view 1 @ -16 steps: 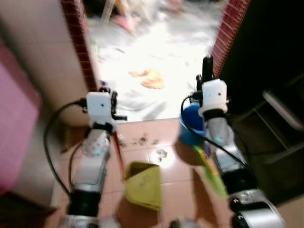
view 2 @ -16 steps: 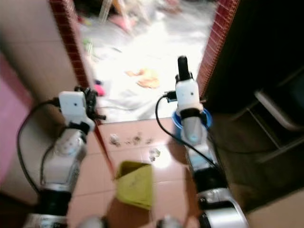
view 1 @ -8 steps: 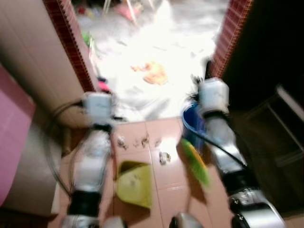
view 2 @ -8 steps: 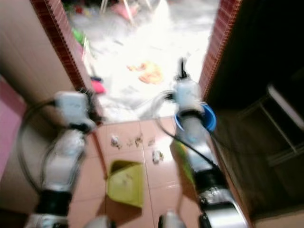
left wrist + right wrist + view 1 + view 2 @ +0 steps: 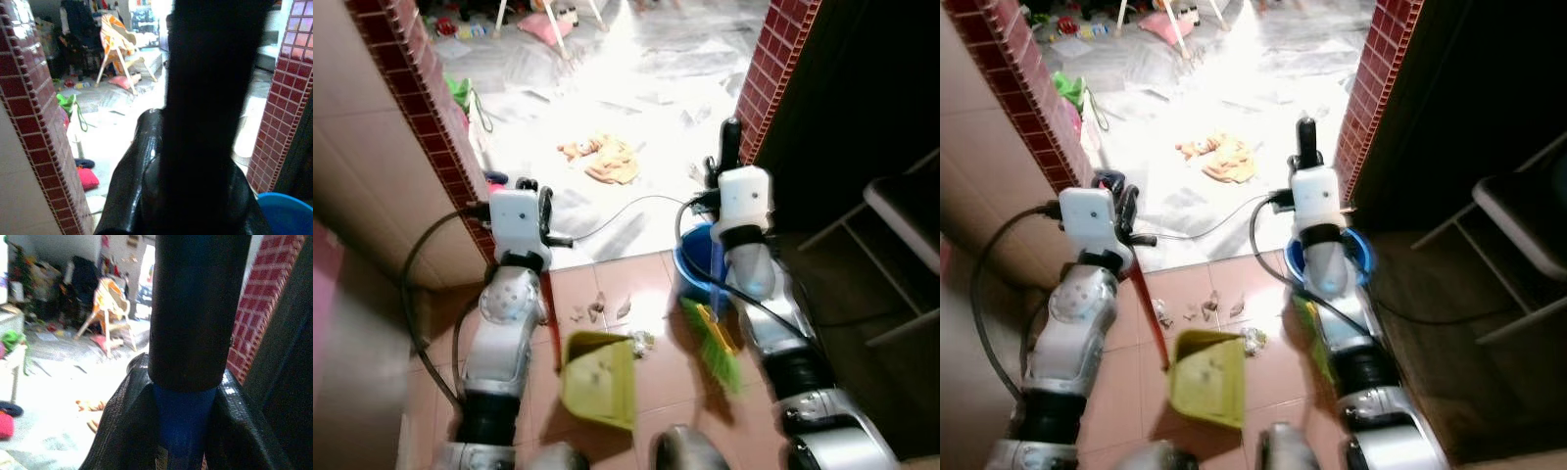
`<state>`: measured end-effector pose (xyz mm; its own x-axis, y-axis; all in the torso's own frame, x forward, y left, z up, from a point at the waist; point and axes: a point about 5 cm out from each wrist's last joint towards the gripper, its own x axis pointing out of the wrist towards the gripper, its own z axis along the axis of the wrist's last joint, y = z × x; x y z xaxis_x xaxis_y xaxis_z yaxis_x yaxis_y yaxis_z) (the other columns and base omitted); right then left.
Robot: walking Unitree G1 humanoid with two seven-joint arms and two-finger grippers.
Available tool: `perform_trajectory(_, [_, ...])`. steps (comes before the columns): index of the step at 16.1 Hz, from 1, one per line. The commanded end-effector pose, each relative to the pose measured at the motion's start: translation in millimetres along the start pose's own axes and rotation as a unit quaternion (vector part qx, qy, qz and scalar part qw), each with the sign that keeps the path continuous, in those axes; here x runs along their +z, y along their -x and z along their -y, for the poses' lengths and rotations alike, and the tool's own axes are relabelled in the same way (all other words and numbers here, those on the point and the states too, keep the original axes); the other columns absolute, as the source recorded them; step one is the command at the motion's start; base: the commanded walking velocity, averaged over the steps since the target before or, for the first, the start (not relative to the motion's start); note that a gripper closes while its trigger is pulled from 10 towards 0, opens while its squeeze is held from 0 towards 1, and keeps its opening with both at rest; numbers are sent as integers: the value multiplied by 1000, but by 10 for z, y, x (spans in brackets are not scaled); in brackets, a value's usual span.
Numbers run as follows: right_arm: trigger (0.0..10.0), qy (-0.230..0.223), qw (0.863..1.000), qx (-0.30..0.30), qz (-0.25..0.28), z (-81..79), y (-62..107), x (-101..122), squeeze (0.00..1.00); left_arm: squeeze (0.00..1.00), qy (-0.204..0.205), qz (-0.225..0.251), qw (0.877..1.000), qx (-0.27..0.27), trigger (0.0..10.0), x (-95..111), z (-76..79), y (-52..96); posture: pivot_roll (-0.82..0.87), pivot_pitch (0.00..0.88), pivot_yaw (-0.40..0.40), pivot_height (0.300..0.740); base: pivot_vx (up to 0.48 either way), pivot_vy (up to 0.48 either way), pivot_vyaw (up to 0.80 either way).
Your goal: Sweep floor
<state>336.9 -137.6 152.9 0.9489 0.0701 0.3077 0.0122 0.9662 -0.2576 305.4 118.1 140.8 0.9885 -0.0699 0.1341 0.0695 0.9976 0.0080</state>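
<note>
**Scraps gathered near the dustpan, sweep unfinished**

Terracotta tiles [image 5: 656, 392] run up to a brick-edged doorway, beyond which a bright, cluttered room holds an orange cloth [image 5: 602, 160] and a chair [image 5: 117, 46].

Left gripper [image 5: 543, 211] is closed around a thick black handle, which fills the left wrist view between its fingers [image 5: 129, 191]. A red shaft [image 5: 553, 333] runs down from it to the yellow dustpan [image 5: 599, 379], which rests on the tiles with its open edge toward the broom.

Right gripper [image 5: 729, 162] is clamped on the broom handle [image 5: 195, 308], black on top and blue below. The green broom head [image 5: 715, 348] sits on the tiles just right of the dustpan, beside a blue bucket [image 5: 697, 264].

Several small scraps [image 5: 597, 308] lie near the threshold, beyond the dustpan, and one crumpled piece [image 5: 641, 340] sits at its far right corner. A few specks seem to lie in the pan already, though that is hard to tell. By this look, the task is partway: debris is bunched close but mostly still on the floor. What remains is to draw the broom across the scraps into the pan, then lift it away.
</note>
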Motion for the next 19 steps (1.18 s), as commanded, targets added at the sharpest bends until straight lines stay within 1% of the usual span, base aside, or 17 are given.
perform_trajectory(1, [10000,11,999,10,41,-33,-82,176,0,0,8,28,1000,3,10000,133,-18,-23,-6,71,0,740,394,270,0])
perform_trajectory(5, [10000,10,999,10,39,-37,-77,168,0,0,1,30,1000,8,10000,129,-21,-22,-8,72,-2,740,382,280,0])
perform_trajectory(8, [10000,4,999,13,37,-50,-71,160,0,0,-18,31,999,37,10000,103,-39,-32,-10,74,-4,740,0,0,0])
perform_trajectory(12, [10000,5,999,16,37,-84,-59,159,0,0,-45,33,995,82,10000,18,-96,-36,-11,78,-7,740,0,0,0])
perform_trajectory(13, [10000,4,999,17,36,-93,-52,154,0,0,-38,24,994,100,10000,-32,-111,-48,-16,82,-8,740,0,0,0])
perform_trajectory(15, [10000,2,999,21,31,-103,-41,141,0,0,-23,15,994,104,10000,-97,-122,-58,-17,88,-9,740,0,0,0])
perform_trajectory(17, [10000,-16,1000,13,5,-118,-33,68,0,0,-28,11,992,124,10000,-155,-146,-78,-20,93,-10,740,0,0,0])
perform_trajectory(18, [10000,-43,999,19,2,-158,-9,19,0,0,-12,-1,991,135,10000,-218,-153,-91,-23,100,-12,740,0,0,0])
perform_trajectory(19, [10000,-53,998,13,2,-167,3,5,0,0,-12,-1,991,136,10000,-235,-148,-93,-25,107,-13,740,0,0,0])
